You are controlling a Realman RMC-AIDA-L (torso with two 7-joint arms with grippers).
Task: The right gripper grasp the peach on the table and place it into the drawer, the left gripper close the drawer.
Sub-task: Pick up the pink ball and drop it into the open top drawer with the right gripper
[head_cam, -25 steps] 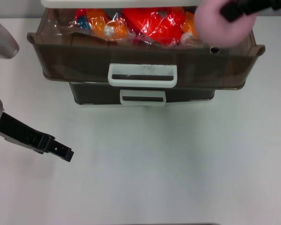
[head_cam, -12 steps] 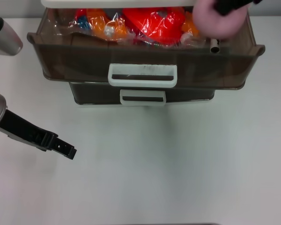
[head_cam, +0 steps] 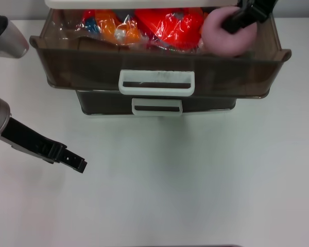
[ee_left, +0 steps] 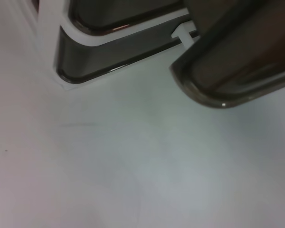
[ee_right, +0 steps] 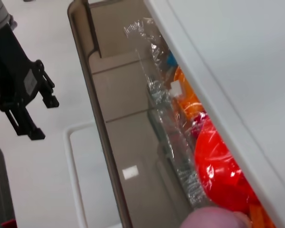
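Note:
The pale pink peach (head_cam: 224, 38) sits low in the right end of the open smoky-brown drawer (head_cam: 92, 67), against the red and orange wrapped items (head_cam: 167, 25). My right gripper (head_cam: 238, 21) reaches in from the upper right and is shut on the peach's top. In the right wrist view the upper part of the peach (ee_right: 213, 219) shows at the bottom edge, beside the red wrapped item. My left gripper (head_cam: 80, 165) hovers over the white table (head_cam: 195, 185), left of and in front of the drawer, well clear of its scuffed white handle (head_cam: 156, 82). From the right wrist view the left gripper (ee_right: 43, 118) looks open.
A second, shut drawer (head_cam: 157, 105) with a clean white handle lies under the open one. A white cabinet top (head_cam: 123, 3) overhangs the drawer's back. The left wrist view shows the open drawer's corner (ee_left: 237, 71) above bare table.
The right gripper has carried the peach down and slightly left, from above the drawer's right rim to inside the drawer. The left gripper has crept a little to the right.

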